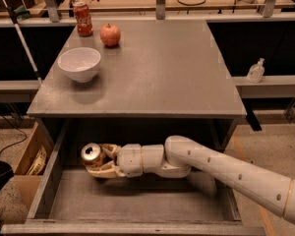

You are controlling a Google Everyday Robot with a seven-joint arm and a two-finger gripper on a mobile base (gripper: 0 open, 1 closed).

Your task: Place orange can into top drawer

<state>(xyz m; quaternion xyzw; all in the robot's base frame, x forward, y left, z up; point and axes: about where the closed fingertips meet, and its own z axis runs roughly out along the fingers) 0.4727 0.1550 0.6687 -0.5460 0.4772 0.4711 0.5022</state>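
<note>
One orange can (pixel 92 153), and it's pinched between the two fingers (pixel 107 171) of the gripper (pixel 99 160), silver top facing up at the camera. That puts it inside the open drawer (pixel 45 191), over the far left part of the floor, close to the left wall. Can't tell if its bottom touches the drawer floor or hangs just above it. The arm (pixel 226 168) reaches in from the near right, crossing over the drawer's right side. Up on the table (pixel 162 73) above: a white bowl (pixel 79 64) at the left, an apple (pixel 109 34) farther back, and a red can (pixel 82 18) just left of the apple at the far edge. Left of the drawer, down on the ground, there's a cardboard box (pixel 27 156). Off to the right, a small clear bottle (pixel 255 71) stands on a ledge.
</note>
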